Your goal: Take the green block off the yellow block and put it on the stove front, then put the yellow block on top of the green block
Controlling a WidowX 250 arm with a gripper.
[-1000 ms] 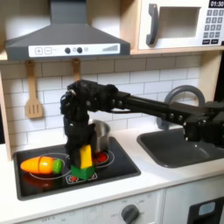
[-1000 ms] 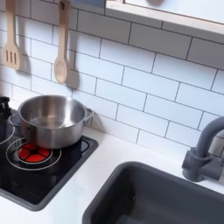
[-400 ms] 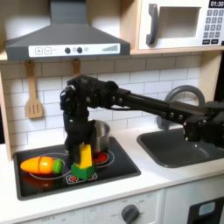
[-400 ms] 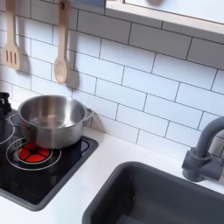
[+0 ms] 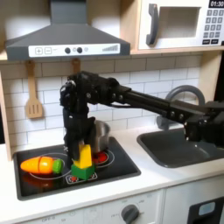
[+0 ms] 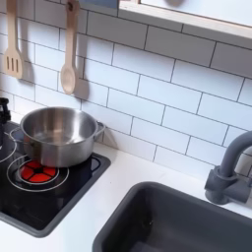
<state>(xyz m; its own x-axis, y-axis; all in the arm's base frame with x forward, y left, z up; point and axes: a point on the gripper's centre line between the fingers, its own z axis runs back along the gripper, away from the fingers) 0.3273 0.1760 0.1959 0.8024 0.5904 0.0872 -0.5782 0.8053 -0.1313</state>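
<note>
The yellow block stands on top of the green block in the first exterior view. Both sit on the stove front, near the front edge of the black cooktop, between the two red burners. The yellow block looks upright and a bit tall. The green block lies flat under it and pokes out at the sides.

The black arm reaches in from the first exterior view's right, goes up over the sink and bends down over the stove. The pincer reaches down over the yellow block, past its top. I cannot tell if its fingers are spread or pressed together, because it is all dark there. I also cannot tell if it touches the block.

An orange toy vegetable with a green end lies on the burner at the first exterior view's left, well apart from the blocks. A shiny metal pot stands at the back of the cooktop in the second exterior view, behind a red spiral burner. A wooden spatula and a wooden spoon hang on the white tile wall above it. The grey tap curves over the dark sink at the second exterior view's right. The white bench runs between the stove and the sink.
</note>
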